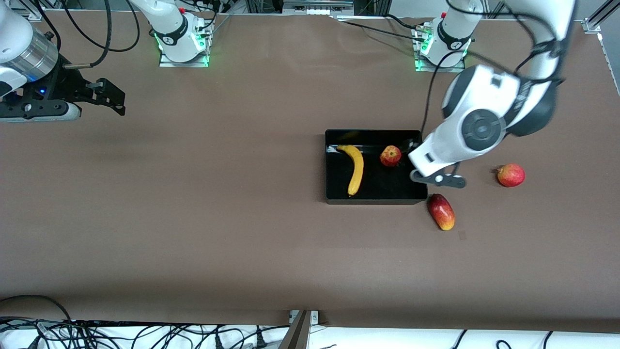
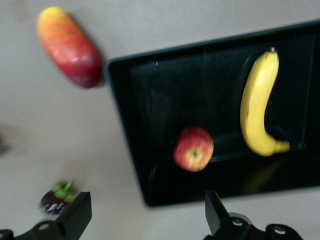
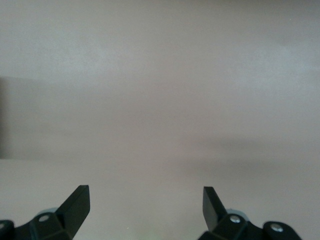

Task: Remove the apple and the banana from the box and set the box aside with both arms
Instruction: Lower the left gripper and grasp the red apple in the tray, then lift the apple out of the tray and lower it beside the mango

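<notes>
The black box (image 1: 334, 194) lies on the table toward the left arm's end. The yellow banana (image 1: 356, 169) and the small red apple with yellow streaks (image 1: 390, 155) lie inside it, apart from each other. My left gripper (image 1: 415, 157) hangs over the box's edge at the left arm's end, mostly hidden under its wrist. In the left wrist view my left gripper (image 2: 145, 215) is open and empty above a corner of the box (image 2: 125, 100), with the apple (image 2: 193, 149) and the banana (image 2: 257, 105) below. My right gripper (image 1: 114, 99) waits open and empty over bare table at the right arm's end; the right wrist view shows it (image 3: 145, 205) over bare table too.
An oblong red-yellow mango (image 1: 441, 211) lies on the table just outside the box's corner nearer the front camera, and shows in the left wrist view (image 2: 69, 46). A larger plain-red round fruit (image 1: 511, 175) lies farther toward the left arm's end. Brown table (image 1: 218, 218) spreads around.
</notes>
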Controlling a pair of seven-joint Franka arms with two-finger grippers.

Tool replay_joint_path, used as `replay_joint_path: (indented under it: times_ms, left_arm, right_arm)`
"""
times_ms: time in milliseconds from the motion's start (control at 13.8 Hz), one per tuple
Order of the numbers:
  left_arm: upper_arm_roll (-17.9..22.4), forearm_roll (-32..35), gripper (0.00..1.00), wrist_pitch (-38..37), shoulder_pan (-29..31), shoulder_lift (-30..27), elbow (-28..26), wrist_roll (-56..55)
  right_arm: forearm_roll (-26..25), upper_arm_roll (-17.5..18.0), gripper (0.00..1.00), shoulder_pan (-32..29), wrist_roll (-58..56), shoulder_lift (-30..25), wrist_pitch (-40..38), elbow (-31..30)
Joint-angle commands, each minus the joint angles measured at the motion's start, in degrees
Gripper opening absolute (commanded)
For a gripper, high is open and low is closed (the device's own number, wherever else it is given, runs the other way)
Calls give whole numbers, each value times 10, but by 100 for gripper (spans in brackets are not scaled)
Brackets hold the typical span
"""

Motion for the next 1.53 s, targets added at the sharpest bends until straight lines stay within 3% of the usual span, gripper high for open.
replay_joint_path:
  times_ms: [0,218,873,945,1018,1091,1164,1236,1455]
  left_arm:
    - [1,2,100,111,-10,-11,-98,-17]
    - [1,3,100,178,-34,-6,-148,-49]
    - [2,12,100,289,-56,72,-171,-64]
    - [2,12,79,289,-56,69,-171,-63]
    - [1,12,37,283,-57,65,-171,-63]
    - [1,12,34,283,-57,62,-170,-64]
    - [1,12,19,280,-57,59,-170,-63]
    - [1,12,15,270,-57,57,-169,-63]
    - [1,12,13,215,-56,26,-157,-63]
  right_arm:
    - [-3,4,100,-3,7,4,-7,10]
    - [-3,4,100,-3,7,4,-7,10]
    - [-3,4,100,-4,6,4,-8,10]
    - [-3,4,100,-4,6,5,-8,10]
    - [-3,4,100,-4,6,4,-8,10]
    - [-3,4,100,-4,6,4,-8,10]
    - [-3,4,100,-4,6,4,-8,10]
    - [-3,4,100,-4,6,5,-8,10]
    - [-3,4,100,-4,6,5,-8,10]
